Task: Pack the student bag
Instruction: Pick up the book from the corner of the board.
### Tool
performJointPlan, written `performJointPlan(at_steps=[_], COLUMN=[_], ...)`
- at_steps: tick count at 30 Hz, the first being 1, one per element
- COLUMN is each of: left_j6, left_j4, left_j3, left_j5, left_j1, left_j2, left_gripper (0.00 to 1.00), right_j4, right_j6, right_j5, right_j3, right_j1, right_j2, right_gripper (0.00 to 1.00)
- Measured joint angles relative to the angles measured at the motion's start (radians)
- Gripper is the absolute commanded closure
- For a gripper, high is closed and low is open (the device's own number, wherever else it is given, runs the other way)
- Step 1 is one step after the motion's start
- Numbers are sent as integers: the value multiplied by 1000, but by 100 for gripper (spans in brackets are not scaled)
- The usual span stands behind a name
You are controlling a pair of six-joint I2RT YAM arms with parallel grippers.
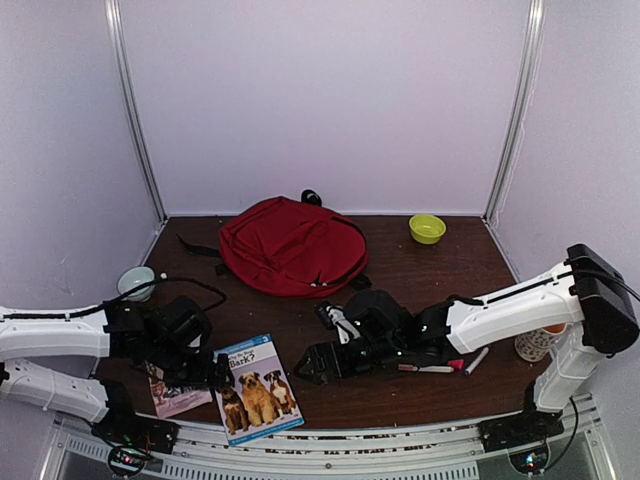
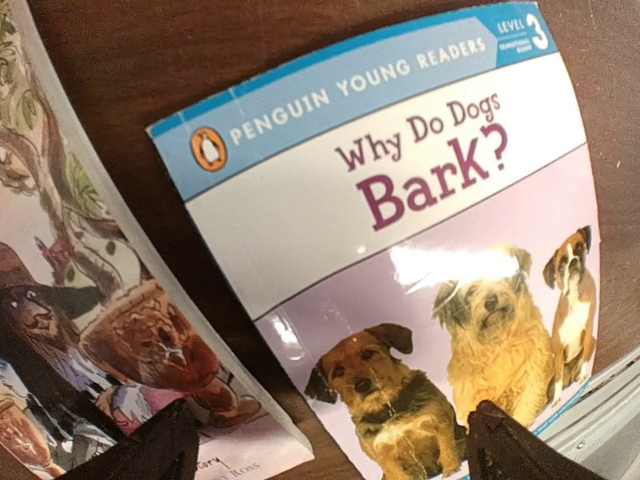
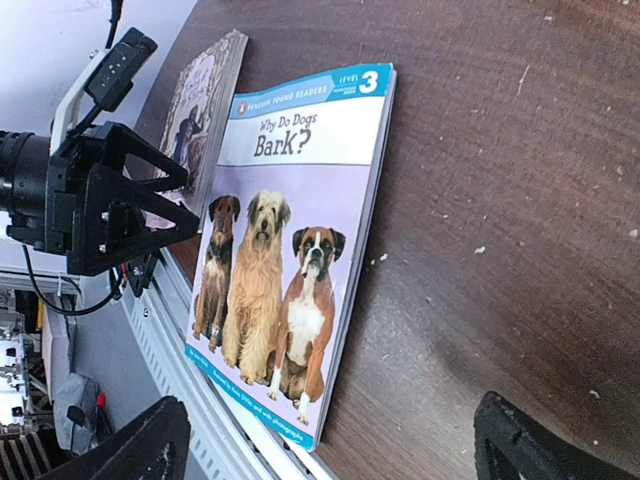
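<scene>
Over dog book (image 2: pixel 400 250), left hand (image 2: pixel 330 450) agape.

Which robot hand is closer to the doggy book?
Left. The left hand hangs right over the dog book, near its left edge. The right hand is off to the book's right side, pointing at it across a gap.

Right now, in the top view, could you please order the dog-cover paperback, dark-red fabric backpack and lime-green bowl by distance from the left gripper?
1. Dog-cover paperback, beside the left gripper, near edge.
2. Dark-red fabric backpack, back centre.
3. Lime-green bowl, back right.
</scene>
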Motion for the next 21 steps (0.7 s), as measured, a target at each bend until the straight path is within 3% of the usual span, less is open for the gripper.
performJointPlan(at_steps=[21], left_j6=[-31], left_j4=[278], left_j3=[-49], left_j5=[107], left_j1=[-25], left_j2=[103], left_gripper=[9], right_j4=[193], right_j6=[138], right_j5=[-153], right_j3=[72], right_j1=[14], right_j2=[248], right_gripper=[0])
